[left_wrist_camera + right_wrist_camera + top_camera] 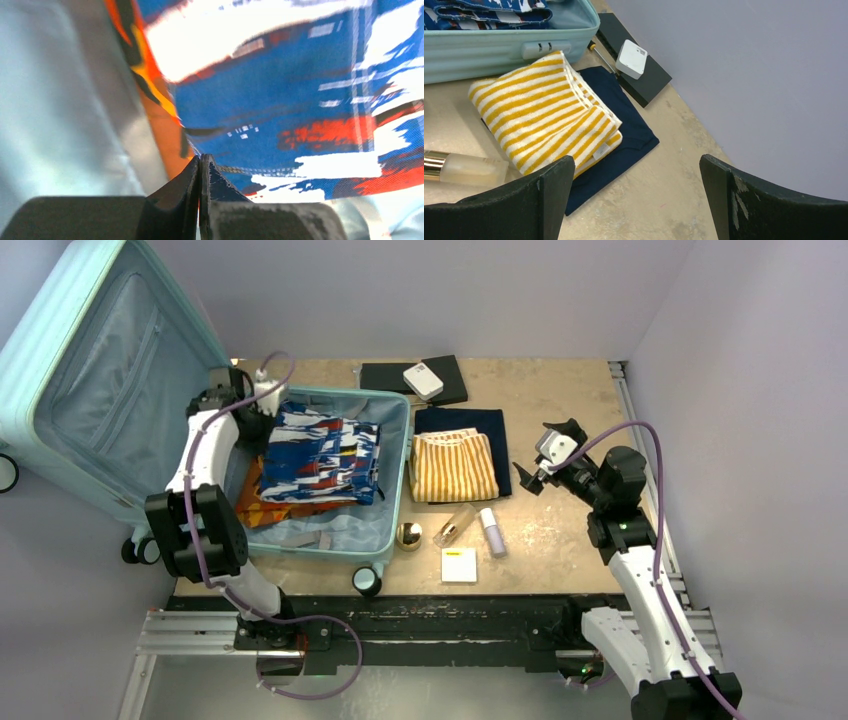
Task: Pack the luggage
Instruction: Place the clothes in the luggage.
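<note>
Your left tool (pixel 201 159): pinched closed over blue patterned cloth (pixel 280 100) in luggage (pixel 110 390) | right tool (pixel 636 160): wide, near bench (pixel 560 540) right edge

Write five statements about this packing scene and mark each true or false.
1. The luggage lies open. True.
2. The striped cloth is in the luggage. False: it lies beside it, on a navy cloth.
3. The right gripper is open and empty. True.
4. The left gripper is open. False: it is shut, over the patterned cloth in the luggage.
5. The white box rests on a black slab. True.
</note>
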Tool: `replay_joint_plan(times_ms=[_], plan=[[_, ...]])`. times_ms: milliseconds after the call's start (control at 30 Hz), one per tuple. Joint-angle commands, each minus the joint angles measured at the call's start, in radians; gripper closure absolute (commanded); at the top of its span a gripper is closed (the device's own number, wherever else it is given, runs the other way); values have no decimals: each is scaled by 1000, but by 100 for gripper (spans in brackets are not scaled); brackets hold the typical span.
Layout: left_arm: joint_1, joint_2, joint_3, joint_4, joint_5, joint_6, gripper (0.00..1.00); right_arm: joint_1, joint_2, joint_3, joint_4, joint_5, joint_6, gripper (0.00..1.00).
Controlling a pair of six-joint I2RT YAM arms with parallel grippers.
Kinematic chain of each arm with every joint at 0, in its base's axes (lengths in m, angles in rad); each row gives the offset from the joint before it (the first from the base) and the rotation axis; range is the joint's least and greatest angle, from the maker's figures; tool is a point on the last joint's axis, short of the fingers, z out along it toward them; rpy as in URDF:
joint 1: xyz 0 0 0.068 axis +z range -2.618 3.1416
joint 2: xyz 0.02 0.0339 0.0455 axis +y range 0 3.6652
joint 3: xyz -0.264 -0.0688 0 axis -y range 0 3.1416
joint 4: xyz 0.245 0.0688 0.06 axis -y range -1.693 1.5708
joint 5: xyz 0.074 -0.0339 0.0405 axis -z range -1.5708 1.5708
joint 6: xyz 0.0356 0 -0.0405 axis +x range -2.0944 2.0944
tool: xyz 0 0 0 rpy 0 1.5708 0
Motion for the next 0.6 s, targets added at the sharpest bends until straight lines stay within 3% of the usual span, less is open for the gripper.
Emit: replay_joint_plan(times_ms=[0, 300, 567], plan=[[2, -50, 191, 80, 83, -95, 100, -1, -13, -2, 11, -14, -7, 1], [-16, 190, 308, 242, 97, -220, 100, 0, -9, -5, 9, -14, -10, 1], [-81, 345, 303, 315, -89, -245, 100, -1, 7, 0, 5, -26, -15, 1]])
